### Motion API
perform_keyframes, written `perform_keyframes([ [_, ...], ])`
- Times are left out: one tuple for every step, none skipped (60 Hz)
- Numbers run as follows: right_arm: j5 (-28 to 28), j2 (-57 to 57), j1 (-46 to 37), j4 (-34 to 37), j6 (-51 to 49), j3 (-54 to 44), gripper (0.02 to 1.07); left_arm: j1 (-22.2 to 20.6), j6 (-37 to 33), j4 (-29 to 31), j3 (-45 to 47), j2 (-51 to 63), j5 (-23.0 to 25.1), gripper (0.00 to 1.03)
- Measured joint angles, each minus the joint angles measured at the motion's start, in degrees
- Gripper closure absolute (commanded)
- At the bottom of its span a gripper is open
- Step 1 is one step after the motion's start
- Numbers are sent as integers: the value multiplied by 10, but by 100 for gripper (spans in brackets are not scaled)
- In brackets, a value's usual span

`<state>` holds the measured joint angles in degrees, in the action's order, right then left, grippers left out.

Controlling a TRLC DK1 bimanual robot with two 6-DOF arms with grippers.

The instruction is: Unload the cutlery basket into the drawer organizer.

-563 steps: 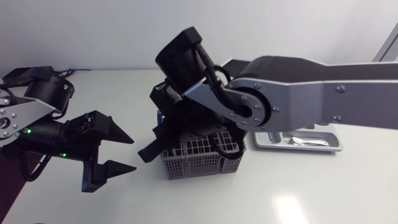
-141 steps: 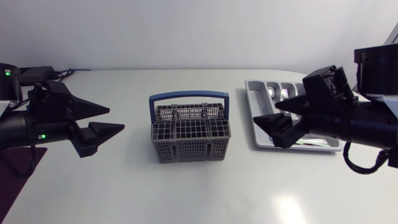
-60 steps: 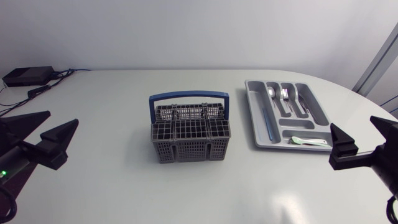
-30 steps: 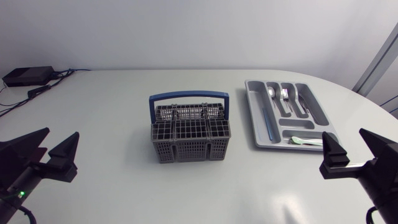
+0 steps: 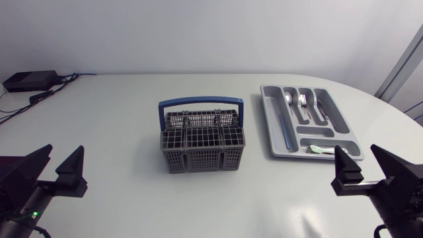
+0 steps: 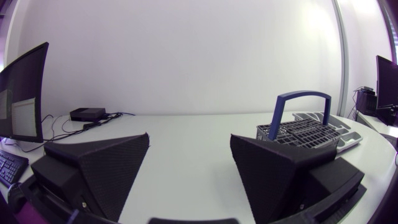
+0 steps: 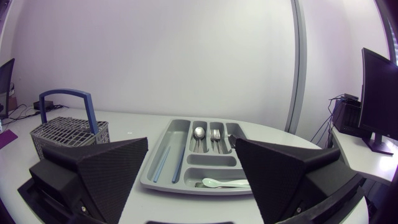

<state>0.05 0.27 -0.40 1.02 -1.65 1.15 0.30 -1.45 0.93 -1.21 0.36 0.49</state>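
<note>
The left gripper (image 5: 65, 149) sits low over the near left part of the tabletop (image 5: 132, 198) with its fingers (image 6: 99, 168) spread wide and nothing between them or touching them. The right gripper (image 5: 357, 151) sits in the matching spot at the near right, its fingers (image 7: 93, 168) equally wide and bare. The cutlery basket (image 5: 201, 142), a grey grid box with an upright blue handle (image 5: 200, 102), stands in the middle of the tabletop, well apart from both grippers. In the left wrist view it is ahead of the left gripper (image 6: 189, 140), beyond and to the outside of one finger, and not in line with the gap. The drawer organizer (image 5: 268, 99) lies flat to the basket's right, near it but not touching. In the right wrist view the organizer (image 7: 163, 140) lies straight ahead of the right gripper (image 7: 191, 143), framed in the gap between the fingers but clear of their tips, with the basket (image 7: 68, 130) farther off to one side. In the organizer's long compartments lie a spoon (image 7: 199, 132) and a fork (image 7: 216, 134) side by side, and what looks like a pair of blue sticks (image 7: 165, 163) fills the outer slot nearest the basket. A pale spoon (image 7: 227, 183) lies crosswise in the short compartment closest to the right gripper.
</note>
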Motion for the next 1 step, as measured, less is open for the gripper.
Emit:
perform_keyframes([
  [0, 0, 0, 0, 0, 0, 6, 0, 0, 0, 0, 0, 0, 4],
])
